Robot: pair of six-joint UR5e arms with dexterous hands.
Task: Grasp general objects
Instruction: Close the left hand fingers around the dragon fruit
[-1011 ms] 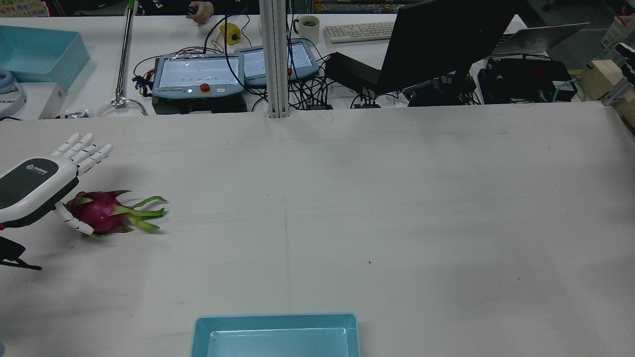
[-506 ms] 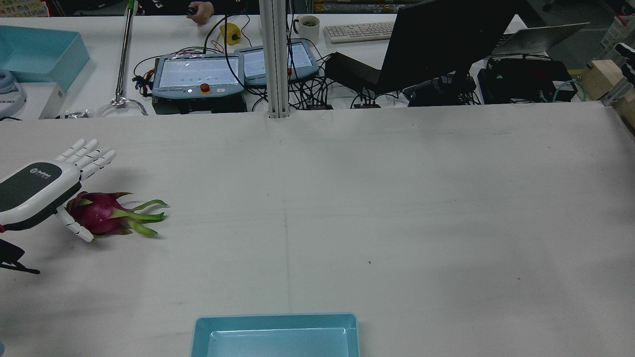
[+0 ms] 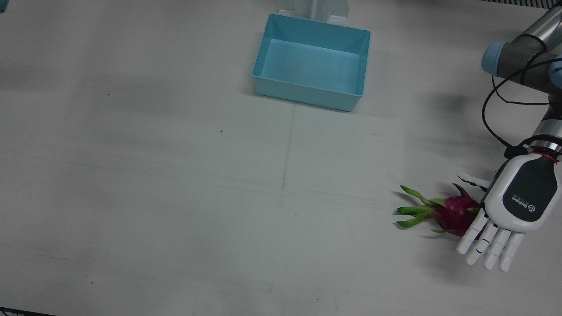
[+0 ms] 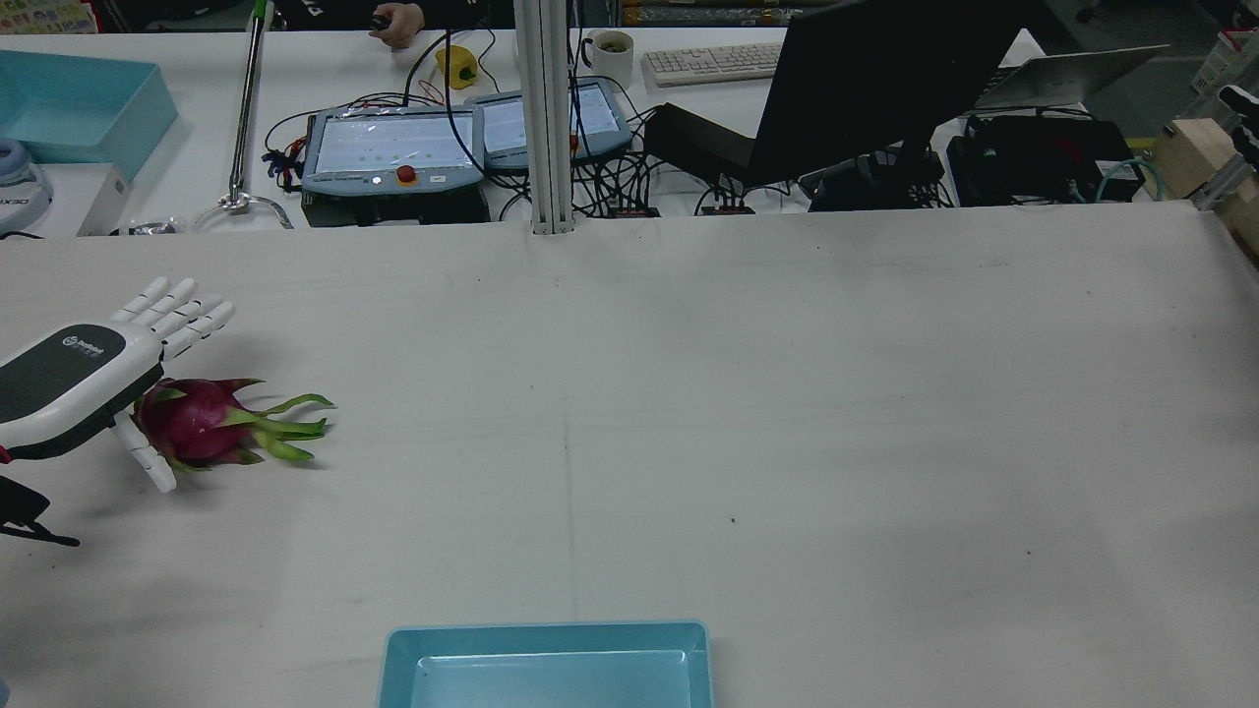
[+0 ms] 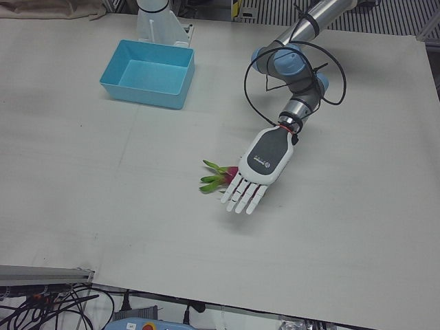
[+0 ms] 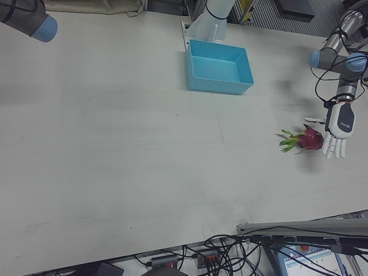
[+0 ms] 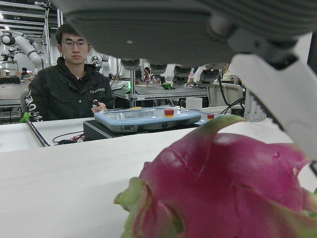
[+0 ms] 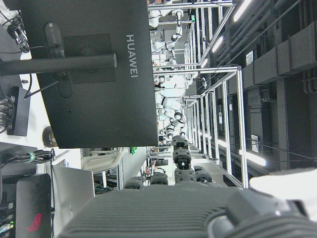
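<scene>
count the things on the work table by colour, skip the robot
pink and green: 1, the dragon fruit
light blue: 1, the bin
total: 2
</scene>
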